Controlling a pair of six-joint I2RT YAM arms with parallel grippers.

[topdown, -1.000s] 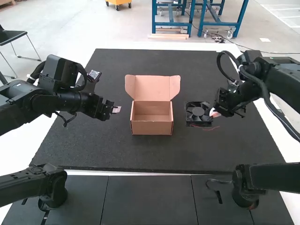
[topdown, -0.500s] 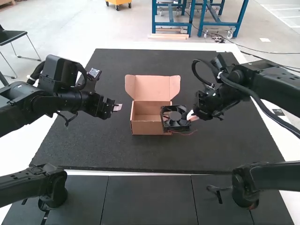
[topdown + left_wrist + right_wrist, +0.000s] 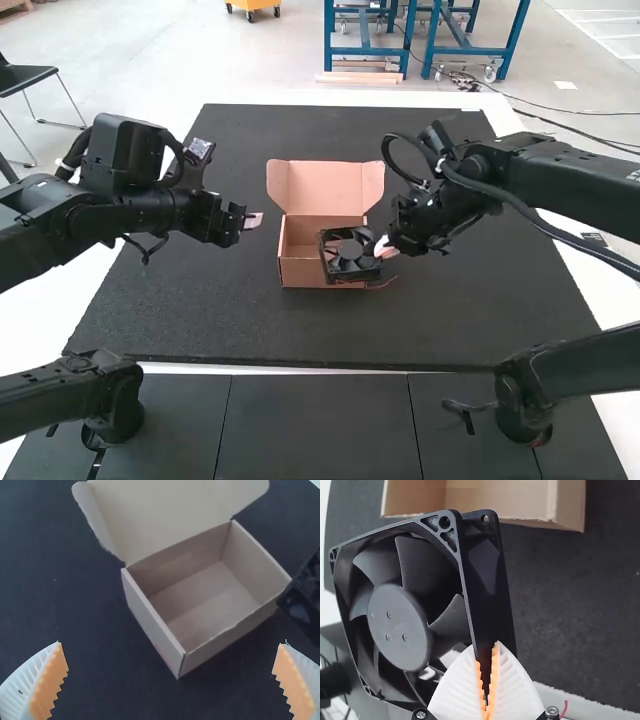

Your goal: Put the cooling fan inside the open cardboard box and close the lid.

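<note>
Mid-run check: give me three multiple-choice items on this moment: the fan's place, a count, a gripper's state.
1. Where is the black square cooling fan relative to the open brown cardboard box?
A. lying on its floor
B. held at its right side by the right gripper
C. standing behind it

2. How many things lie inside the box?
A. none
B. one
C. two

3. The left gripper is:
A. open
B. shut on the fan
C. shut on the box wall

Answers: 1 B, the right gripper clamps the fan's frame; 2 A, the left wrist view shows a bare floor; 3 A, its fingers stand far apart.
</note>
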